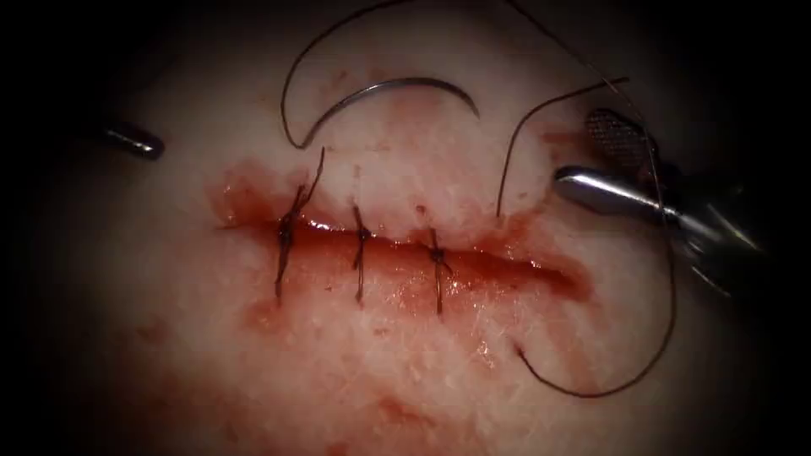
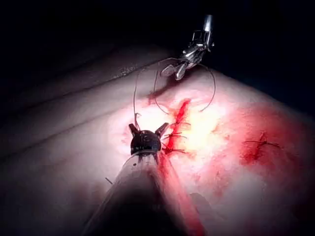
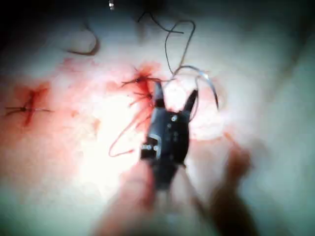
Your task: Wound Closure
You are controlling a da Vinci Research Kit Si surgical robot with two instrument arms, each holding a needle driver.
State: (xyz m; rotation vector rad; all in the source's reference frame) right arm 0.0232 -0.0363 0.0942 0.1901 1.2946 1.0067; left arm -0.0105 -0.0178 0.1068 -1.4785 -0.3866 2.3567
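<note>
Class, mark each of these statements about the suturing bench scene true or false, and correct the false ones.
1. The needle lies free on the tissue above the cut. True.
2. The right tool holds the needle. False: its jaws are open and hold nothing.
3. Three stitches cross the cut. True.
4. The left tool grips the thread. False: its jaws stand open, holding nothing.
</note>
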